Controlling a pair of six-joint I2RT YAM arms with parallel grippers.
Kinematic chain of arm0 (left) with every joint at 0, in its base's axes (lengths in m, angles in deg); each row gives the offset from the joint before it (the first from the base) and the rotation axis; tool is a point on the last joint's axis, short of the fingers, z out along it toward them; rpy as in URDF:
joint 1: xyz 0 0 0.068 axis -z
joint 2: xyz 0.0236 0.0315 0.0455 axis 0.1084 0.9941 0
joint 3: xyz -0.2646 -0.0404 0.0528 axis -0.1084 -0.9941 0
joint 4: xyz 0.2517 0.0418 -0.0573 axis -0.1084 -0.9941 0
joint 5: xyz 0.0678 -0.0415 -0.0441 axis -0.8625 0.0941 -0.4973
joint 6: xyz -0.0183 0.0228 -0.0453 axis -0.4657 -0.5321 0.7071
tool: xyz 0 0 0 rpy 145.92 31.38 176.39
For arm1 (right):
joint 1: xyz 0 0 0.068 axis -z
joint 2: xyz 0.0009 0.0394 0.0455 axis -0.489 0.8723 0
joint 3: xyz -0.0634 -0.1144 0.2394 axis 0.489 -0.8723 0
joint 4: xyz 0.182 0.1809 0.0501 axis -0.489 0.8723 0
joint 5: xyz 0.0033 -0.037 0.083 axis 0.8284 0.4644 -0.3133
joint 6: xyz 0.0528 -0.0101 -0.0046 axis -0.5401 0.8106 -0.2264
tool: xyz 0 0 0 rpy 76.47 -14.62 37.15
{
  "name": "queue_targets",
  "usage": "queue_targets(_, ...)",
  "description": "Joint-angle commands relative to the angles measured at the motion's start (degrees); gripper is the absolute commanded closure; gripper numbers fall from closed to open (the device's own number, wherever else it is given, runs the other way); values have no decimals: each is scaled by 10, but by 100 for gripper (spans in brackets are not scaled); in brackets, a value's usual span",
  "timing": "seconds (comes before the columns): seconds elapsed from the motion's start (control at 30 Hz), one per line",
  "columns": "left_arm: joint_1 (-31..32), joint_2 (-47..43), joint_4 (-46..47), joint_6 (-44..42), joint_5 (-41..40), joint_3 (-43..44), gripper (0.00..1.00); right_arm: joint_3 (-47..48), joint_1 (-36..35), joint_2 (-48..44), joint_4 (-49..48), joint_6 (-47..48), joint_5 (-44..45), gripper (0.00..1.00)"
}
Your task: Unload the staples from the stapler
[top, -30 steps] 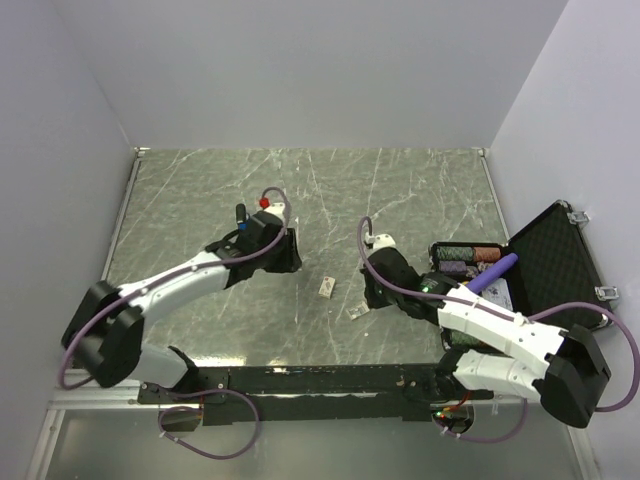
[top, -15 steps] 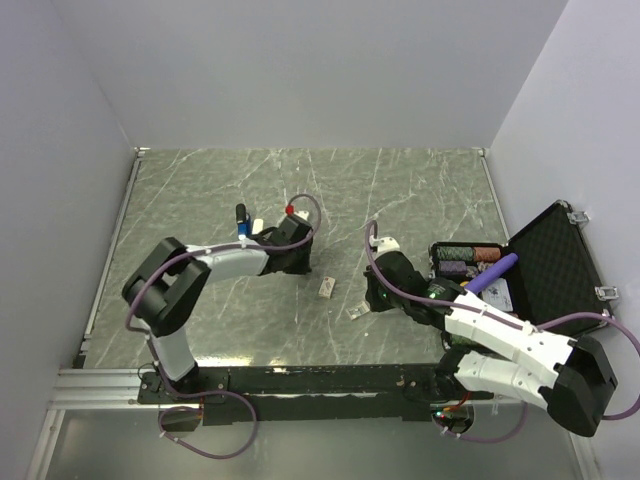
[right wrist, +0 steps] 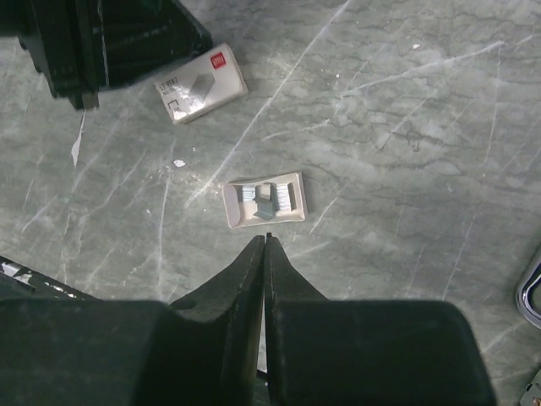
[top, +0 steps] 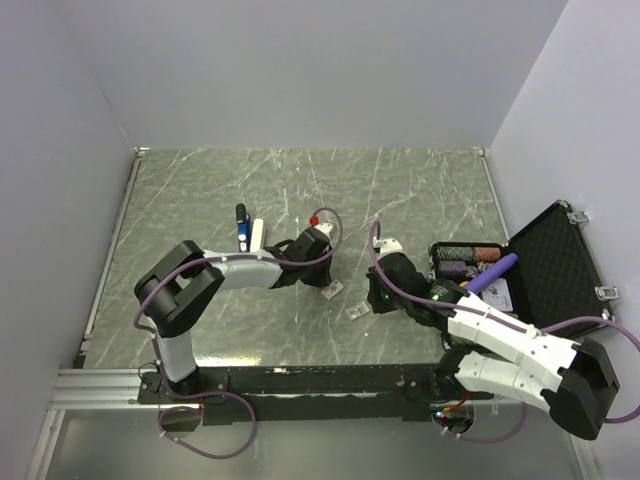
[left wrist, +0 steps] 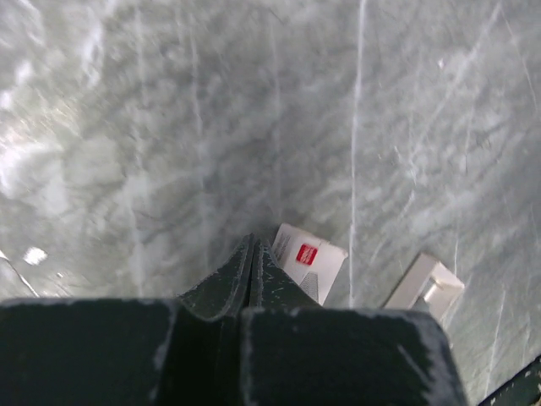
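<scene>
The stapler (top: 243, 228), blue and black with a whitish bar along its right side, lies alone on the table left of centre. My left gripper (top: 327, 279) is well to the right of it, shut and empty. Its tips (left wrist: 254, 246) rest beside a small white box with a red mark (left wrist: 309, 258). My right gripper (right wrist: 266, 239) is shut just short of a beige tray (right wrist: 265, 200) that holds grey staples (right wrist: 251, 194). In the top view this gripper (top: 371, 298) sits right of the tray (top: 357, 311).
An open black case (top: 556, 262) with chips and a purple item stands at the right edge. The white box (right wrist: 201, 83) lies beyond the tray, next to the left gripper's dark body (right wrist: 110, 38). Walls enclose the table on three sides.
My left arm swung right, away from the stapler and over to the white box, and its jaws closed. The stapler stays on the table. The right arm barely shifted.
</scene>
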Motion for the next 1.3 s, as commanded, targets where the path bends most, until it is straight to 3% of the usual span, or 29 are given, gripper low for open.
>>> queue_targets(0.0,17,-20,-6,-16,0,-40,99,-3,-3,-17,11,-7,14,89)
queue_targets(0.27,28,-57,47,-35,3,-102,99,-5,-3,-5,20,-8,17,87)
queue_targets(0.4,27,-46,42,-39,0,-90,99,-8,-3,18,17,-12,33,72)
queue_targets(0.57,29,-55,15,-31,-30,-73,99,-7,1,43,3,-8,39,66)
queue_targets(0.73,29,-82,-5,-10,-73,-87,99,-3,5,82,-16,2,29,64)
queue_targets(1.27,63,-173,-12,45,-68,-146,99,2,21,158,-69,15,17,66)
